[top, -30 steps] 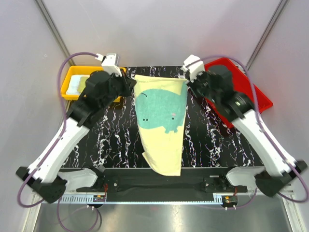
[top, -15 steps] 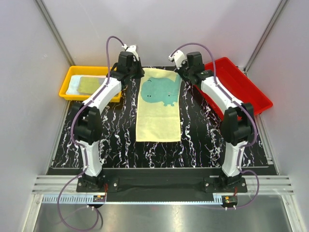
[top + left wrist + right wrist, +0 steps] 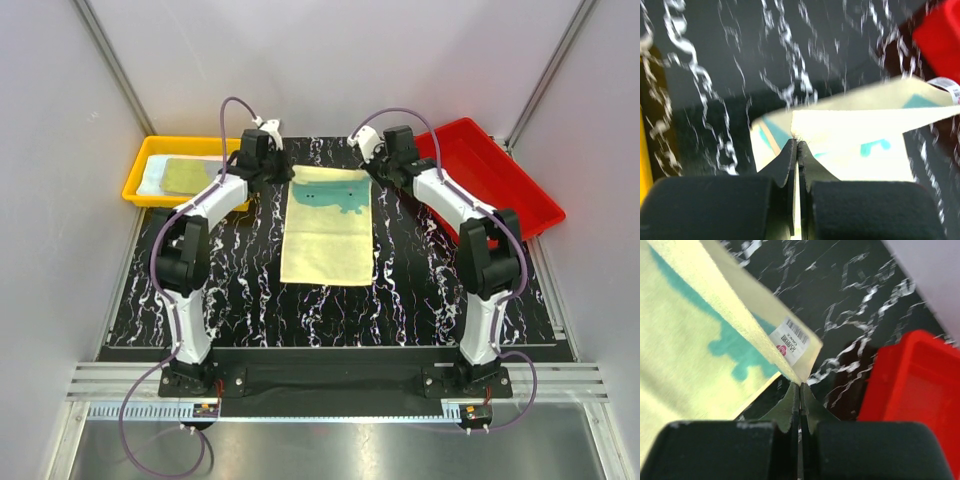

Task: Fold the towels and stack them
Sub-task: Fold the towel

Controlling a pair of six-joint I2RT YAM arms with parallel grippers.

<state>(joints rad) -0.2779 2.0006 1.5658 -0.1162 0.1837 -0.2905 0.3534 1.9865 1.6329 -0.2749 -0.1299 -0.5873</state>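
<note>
Top external, yellow towel [image 3: 325, 235], teal print, far edge held up

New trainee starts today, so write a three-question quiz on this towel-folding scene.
1. True or false: the left tool is shut on a corner of the yellow cloth towel with the teal print.
2. Where does the yellow plastic bin stand? A) left of that towel B) right of it C) under it
3. Fill in: the white printed label shows beside the ___ tool.
Key: 1 true; 2 A; 3 right tool.

Both arms stretch far forward, left claw [image 3: 797, 145] and right claw [image 3: 800, 386] pinched closed.
</note>
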